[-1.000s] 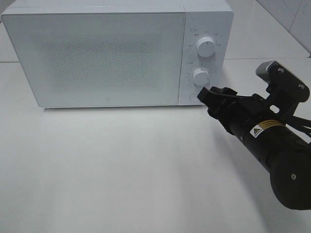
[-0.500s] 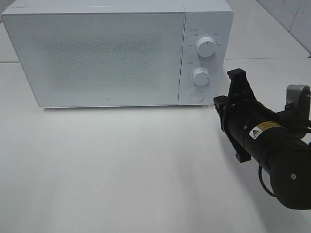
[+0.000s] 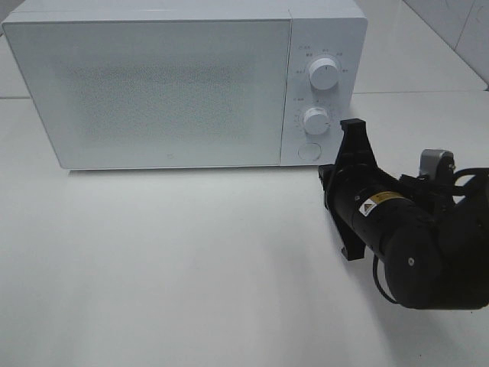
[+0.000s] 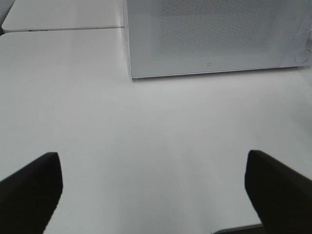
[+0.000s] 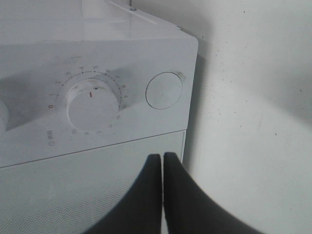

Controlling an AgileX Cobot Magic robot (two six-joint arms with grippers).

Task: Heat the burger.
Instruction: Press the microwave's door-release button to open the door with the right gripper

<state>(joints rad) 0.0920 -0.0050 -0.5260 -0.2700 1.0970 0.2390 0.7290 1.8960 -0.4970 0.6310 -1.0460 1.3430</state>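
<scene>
The burger is out of view. A white microwave (image 3: 153, 84) stands at the back of the table with its door closed. My right gripper (image 3: 324, 174) is shut with nothing between its fingers, just off the microwave's lower right front corner. In the right wrist view the shut fingertips (image 5: 162, 157) point at the control panel, below the round door button (image 5: 164, 90) and the lower dial (image 5: 92, 102). My left gripper (image 4: 153, 190) is open and empty over bare table, well short of the microwave (image 4: 214, 39); it does not show in the exterior high view.
The control panel carries an upper dial (image 3: 324, 74), a lower dial (image 3: 315, 120) and a round button (image 3: 309, 151). The white tabletop (image 3: 191, 260) stretches in front of the microwave. The right arm's black body fills the right side.
The right gripper has come off the round button, closed, and rolled about an eighth of a turn. The arm has moved left and down a little. The left gripper has not moved.
</scene>
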